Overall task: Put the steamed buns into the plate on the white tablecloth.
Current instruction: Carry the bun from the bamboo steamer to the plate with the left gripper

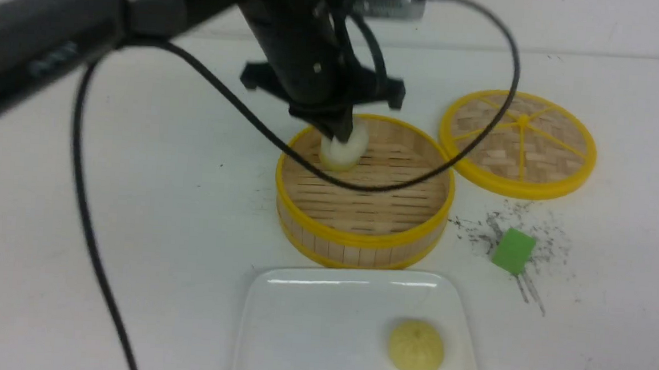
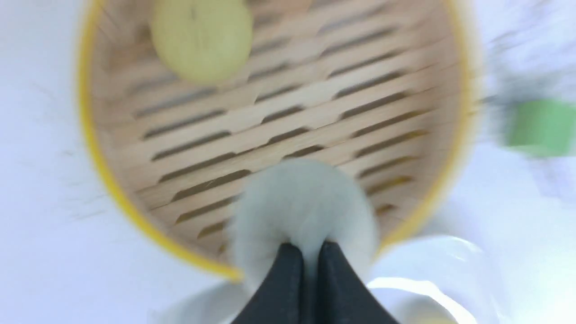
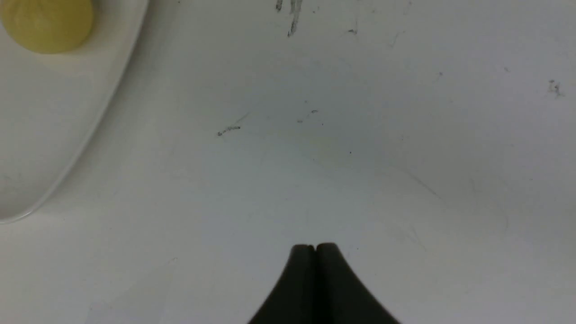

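Left jaws are pinched narrow on the off-white bun point(image 1: 344, 149), gripping it by its crown at the far side of the steamer basket point(image 1: 360, 241), upper centre of the front view. The shot is blurred, but the bun is already clear of the slats.

Here's what the next move turns on: the plate point(image 1: 298, 326) sits straight down the frame from those jaws, just beyond the basket's near rim. In the left wrist view, that yellow rim point(image 2: 135, 220) runs right between the held bun and the white plate edge. My read is over the rim, then toward the bottom of the frame.

One pale yellow bun point(image 1: 415, 347) already rests in the plate's lower right, so the open left half looks the safer landing spot. Another yellow bun point(image 2: 201, 38) waits in the basket, upper left of the left wrist view.

Right jaws are shut on nothing, hanging over bare white tablecloth point(image 3: 360, 135), with the plate's edge at the left of their frame.
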`<state>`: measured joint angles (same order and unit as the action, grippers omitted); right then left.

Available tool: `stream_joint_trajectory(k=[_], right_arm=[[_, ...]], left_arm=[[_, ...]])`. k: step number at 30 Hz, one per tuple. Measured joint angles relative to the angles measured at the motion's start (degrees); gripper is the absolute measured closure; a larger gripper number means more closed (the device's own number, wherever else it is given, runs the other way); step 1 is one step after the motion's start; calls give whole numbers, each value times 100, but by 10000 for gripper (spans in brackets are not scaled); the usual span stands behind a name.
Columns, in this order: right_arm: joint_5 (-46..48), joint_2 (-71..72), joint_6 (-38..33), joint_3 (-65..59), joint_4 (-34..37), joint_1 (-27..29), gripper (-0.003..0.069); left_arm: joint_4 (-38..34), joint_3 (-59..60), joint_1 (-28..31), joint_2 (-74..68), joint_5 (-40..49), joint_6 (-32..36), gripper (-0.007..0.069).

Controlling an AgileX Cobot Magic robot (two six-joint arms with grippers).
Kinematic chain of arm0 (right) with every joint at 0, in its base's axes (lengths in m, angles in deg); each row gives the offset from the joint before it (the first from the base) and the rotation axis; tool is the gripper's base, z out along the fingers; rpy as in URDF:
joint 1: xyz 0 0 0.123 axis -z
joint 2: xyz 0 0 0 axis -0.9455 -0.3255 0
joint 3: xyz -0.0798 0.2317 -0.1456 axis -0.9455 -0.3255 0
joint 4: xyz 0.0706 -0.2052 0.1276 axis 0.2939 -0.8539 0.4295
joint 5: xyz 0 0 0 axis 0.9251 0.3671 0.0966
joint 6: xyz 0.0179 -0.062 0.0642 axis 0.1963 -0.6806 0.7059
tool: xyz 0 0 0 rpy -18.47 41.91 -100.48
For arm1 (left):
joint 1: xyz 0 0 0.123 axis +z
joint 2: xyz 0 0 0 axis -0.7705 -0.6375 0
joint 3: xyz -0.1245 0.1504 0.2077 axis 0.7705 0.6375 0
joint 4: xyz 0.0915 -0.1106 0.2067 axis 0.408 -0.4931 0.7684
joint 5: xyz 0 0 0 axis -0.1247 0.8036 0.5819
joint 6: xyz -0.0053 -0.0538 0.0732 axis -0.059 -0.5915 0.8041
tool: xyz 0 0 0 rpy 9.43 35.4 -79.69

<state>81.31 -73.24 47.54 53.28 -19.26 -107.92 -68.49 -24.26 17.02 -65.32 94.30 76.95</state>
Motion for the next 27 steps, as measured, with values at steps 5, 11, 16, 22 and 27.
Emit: stream_joint_trajectory(k=[5,11,16,22,27], right_arm=[[0,0,0,0,19,0,664],[-14,0,0,0,19,0,659],[-68,0,0,0,13,0,657],[-241,0,0,0,8,0,652],[-316,0,0,0,-3,0,648]], left_arm=[[172,-61,-7,811,431,0,600],[-586,1057,-7,1234,431,-4,600],[-795,2486,-11,1123,286,-216,594],[-765,3701,-318,710,-774,-349,579],[-782,3814,-532,364,-1128,-423,544]])
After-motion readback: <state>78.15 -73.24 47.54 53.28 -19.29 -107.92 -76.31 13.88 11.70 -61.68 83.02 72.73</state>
